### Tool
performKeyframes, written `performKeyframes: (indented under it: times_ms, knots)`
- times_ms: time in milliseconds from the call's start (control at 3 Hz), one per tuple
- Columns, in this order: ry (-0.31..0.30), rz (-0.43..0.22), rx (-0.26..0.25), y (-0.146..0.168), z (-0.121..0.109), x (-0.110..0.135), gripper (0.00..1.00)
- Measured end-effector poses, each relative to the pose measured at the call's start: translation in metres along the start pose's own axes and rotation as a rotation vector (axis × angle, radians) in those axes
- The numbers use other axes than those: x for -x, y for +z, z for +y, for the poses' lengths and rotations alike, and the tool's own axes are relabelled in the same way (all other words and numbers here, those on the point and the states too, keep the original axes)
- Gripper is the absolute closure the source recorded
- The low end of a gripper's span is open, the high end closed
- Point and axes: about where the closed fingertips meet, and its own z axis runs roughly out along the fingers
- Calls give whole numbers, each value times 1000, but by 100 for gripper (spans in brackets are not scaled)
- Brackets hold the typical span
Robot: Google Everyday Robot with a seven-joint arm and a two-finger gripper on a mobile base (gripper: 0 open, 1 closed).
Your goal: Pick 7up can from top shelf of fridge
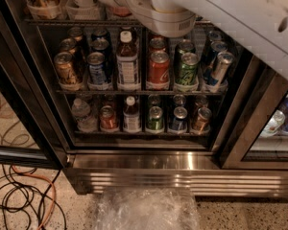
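The fridge (144, 163) stands open in front of me, with its ribbed steel base at the bottom. The top shelf (62, 21) runs along the upper edge of the view, and translucent tubs (42, 5) sit on it at the left. My white arm (221, 13) crosses the top of the view from the right and reaches up to the left over that shelf. My gripper is out of view past the top edge. The 7up can does not show; it is hidden by the arm or out of view.
The middle rack holds a red Coca-Cola can (158, 70), a dark green can (188, 70), a bottle (127, 61) and several other cans. A lower rack (144, 132) holds smaller cans. Cables (19, 195) lie on the floor at left, and crumpled plastic (144, 210) lies in front.
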Motion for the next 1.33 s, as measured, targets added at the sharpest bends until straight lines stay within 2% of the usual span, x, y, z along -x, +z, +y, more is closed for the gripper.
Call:
performKeyframes:
  times_ms: [333,667,1000,1333]
  knots:
    - [15,2,-56,-27,10,12,100]
    - [6,33,-165,-78,21,3,100]
    - [4,79,-238,-111,35,-13,100]
    - [41,130,-271,-128,45,-31,100]
